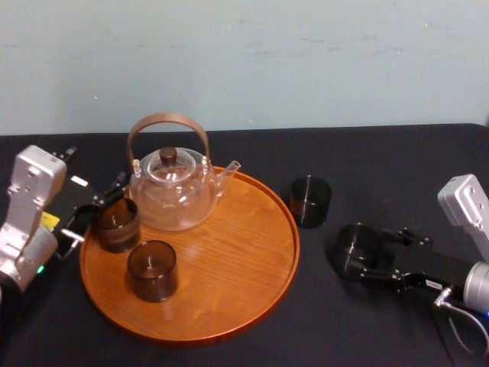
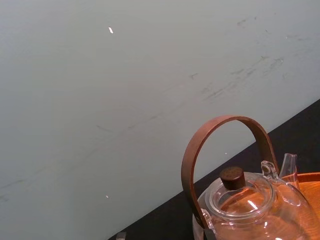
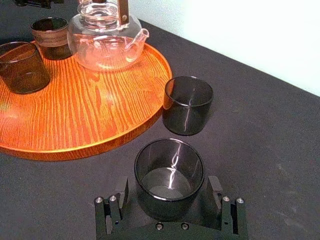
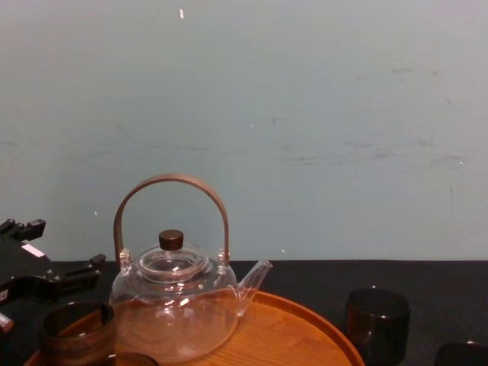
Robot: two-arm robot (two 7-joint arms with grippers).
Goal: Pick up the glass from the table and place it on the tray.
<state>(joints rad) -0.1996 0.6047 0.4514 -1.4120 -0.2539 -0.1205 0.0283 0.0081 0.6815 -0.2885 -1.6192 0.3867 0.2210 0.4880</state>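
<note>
Right gripper [image 3: 168, 184]: low over the table [image 1: 367, 168] on the robot's right, pointing toward the tray. It is released, with its two fingers [image 3: 121, 192] spread on either side of the glass.

Glass [image 3: 169, 175]: dark, smoky and empty. It stands upright on the black table right between the right gripper's fingers. There seems to be a thin gap on each side of it, though the angle makes that hard to be sure of.

Second glass [image 3: 187, 105]: the same dark kind, upright on the table. It is just beyond the right gripper's fingertips, between them and the tray's rim, near the rim but apart from it.

Tray [image 1: 252, 252]: round, orange-brown wood with a low rim. It lies ahead of the right gripper and to its left, apart from the glass between the fingers.

Teapot [image 1: 174, 191]: clear glass with a brown hoop handle and a dark knob on its lid. It sits on the far part of the tray, its spout turned toward the right gripper's side.

Front glass [image 1: 153, 269]: upright on the tray, nearer the robot than the teapot.

Rim glass [image 1: 116, 223]: upright on the tray's left edge, just beside the left gripper.

Left gripper [image 1: 95, 208]: at the tray's left rim, close against the rim glass. It is released.
</note>
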